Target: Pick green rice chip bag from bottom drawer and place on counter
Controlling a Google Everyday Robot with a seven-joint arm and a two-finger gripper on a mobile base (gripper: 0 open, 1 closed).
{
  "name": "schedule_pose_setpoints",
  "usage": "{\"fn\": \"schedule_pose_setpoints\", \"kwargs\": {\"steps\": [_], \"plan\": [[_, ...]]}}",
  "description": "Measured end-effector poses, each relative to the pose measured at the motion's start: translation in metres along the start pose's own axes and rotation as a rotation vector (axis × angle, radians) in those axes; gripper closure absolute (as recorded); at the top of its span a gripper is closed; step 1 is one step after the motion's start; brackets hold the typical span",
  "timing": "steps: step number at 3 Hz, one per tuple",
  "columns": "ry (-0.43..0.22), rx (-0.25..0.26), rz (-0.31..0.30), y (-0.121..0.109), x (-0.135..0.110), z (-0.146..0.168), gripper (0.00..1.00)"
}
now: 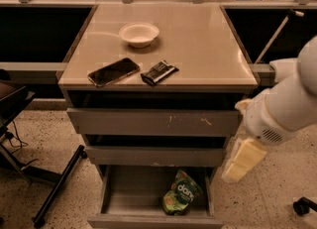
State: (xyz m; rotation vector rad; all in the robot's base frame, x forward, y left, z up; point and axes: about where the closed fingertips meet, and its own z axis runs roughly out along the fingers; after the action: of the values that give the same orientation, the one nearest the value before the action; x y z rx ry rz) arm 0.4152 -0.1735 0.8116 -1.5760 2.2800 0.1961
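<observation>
1. The bottom drawer (130,200) of the grey cabinet is pulled out toward the near side, and its inside is seen from above.
2. The green rice chip bag (182,199) is lying on the floor of this drawer, in the right part, close to the near front wall. White round letters are seen on it.
3. The gripper (237,166) is held at the right of the cabinet, about at the height of the middle drawer (153,156), and it is pointed down and to the left. It is above the bag and to its right, clearly apart from it.
4. Nothing is seen to be held by the gripper. Whether it is spread or pressed together cannot be told.
5. The white arm (287,104) is reaching in from the right edge.
6. The counter (198,44) is beige and glossy. On it a white bowl (138,33) is placed toward the far side.
7. Near the front edge of the counter a black smartphone (114,71) is laid, and a dark wrapped snack bar (159,72) is laid just to its right.
8. The top drawer (153,122) is scuffed on its front.
9. Black chair legs (57,186) are seen on the speckled floor (277,193) at the left.
</observation>
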Motion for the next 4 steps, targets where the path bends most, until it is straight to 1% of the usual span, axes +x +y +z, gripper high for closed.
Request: {"fn": "schedule_pose_setpoints", "kwargs": {"steps": [1,2,3,4], "plan": [[-0.017,-0.056,0.103,0.009,0.037,0.091,0.00],[-0.052,-0.011,0.112,-0.005,0.033,0.102,0.00],[-0.052,-0.011,0.112,-0.005,0.033,0.101,0.00],[-0.074,-0.033,0.110,0.012,0.030,0.124,0.00]]}}
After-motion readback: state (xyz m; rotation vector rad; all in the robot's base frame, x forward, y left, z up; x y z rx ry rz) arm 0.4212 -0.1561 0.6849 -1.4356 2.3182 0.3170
